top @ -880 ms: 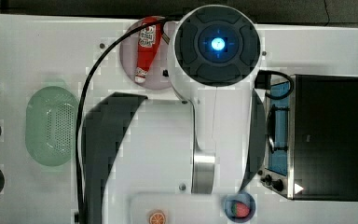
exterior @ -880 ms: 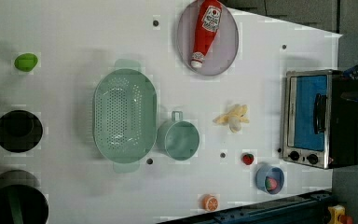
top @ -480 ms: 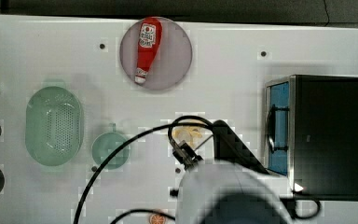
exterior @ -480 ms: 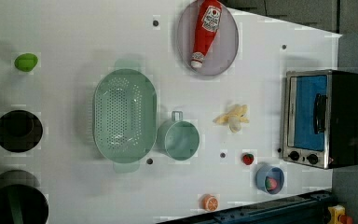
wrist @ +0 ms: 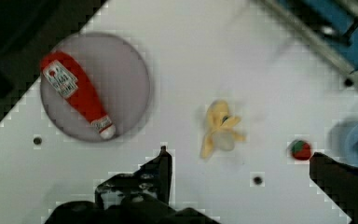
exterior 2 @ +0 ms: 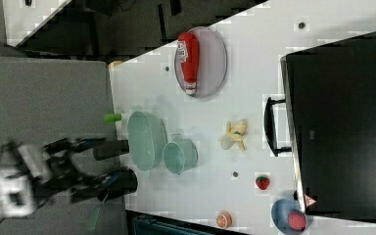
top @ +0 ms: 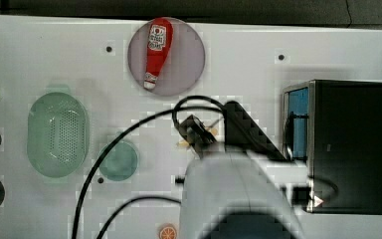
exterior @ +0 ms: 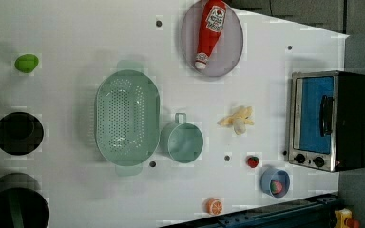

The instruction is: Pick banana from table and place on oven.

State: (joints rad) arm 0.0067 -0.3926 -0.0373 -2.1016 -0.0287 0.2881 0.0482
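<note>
The banana (exterior: 237,121) is small, pale yellow and partly peeled. It lies on the white table (exterior: 76,28) between the green cup and the oven (exterior: 328,118), apart from both. The wrist view shows my gripper (wrist: 240,158) open above the table, nothing between its dark fingers (wrist: 163,161), with the banana (wrist: 219,130) just ahead of the gap. In the top view my dark gripper covers most of the banana (top: 211,132). The oven (top: 348,144) has a black top and blue glass door, and nothing rests on it. The right view also shows the banana (exterior 2: 234,134).
A red ketchup bottle (exterior: 209,28) lies on a purple plate (exterior: 230,52). A green colander (exterior: 126,116) and green cup (exterior: 184,140) stand mid-table. A strawberry (exterior: 252,162), a blue bowl (exterior: 274,181) and an orange slice (exterior: 214,206) sit near the oven's knob side. Black cables (top: 129,134) trail over the table.
In the top view my arm has swung from over the ketchup plate down to the bottom edge, above the banana. The banana and the other objects have not moved.
</note>
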